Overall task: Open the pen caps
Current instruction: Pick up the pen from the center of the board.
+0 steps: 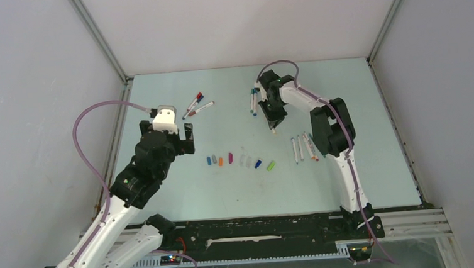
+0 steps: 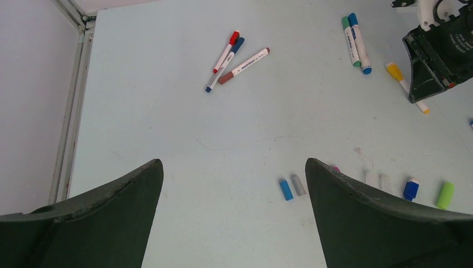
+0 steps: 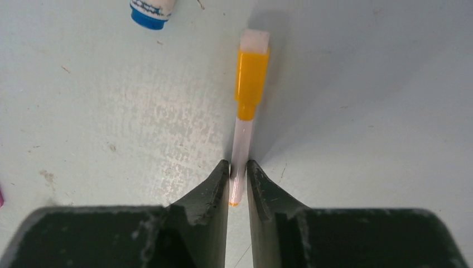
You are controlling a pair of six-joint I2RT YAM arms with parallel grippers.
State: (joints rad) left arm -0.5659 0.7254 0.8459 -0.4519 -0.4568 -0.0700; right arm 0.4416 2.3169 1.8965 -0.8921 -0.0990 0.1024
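Note:
My right gripper (image 3: 239, 167) is shut on the thin tail end of a white pen (image 3: 243, 137) whose yellow pen cap (image 3: 251, 84) points away from me. The pen lies low over the table at the back centre (image 1: 274, 126). Several loose pen caps lie in a row at mid-table: blue (image 1: 210, 160), orange (image 1: 220, 161), purple (image 1: 230, 157), dark blue (image 1: 258, 163) and green (image 1: 271, 165). My left gripper (image 2: 234, 164) hangs open above the table at the left, with nothing between its fingers. A blue cap (image 2: 286, 189) and a grey cap (image 2: 298, 185) lie just inside its right finger.
Three capped pens (image 2: 234, 58) lie at the back left. Two more, green and blue capped (image 2: 354, 42), lie beside the right gripper. Several uncapped pens (image 1: 303, 147) rest near the right arm's elbow. Grey walls close in the table on both sides and behind.

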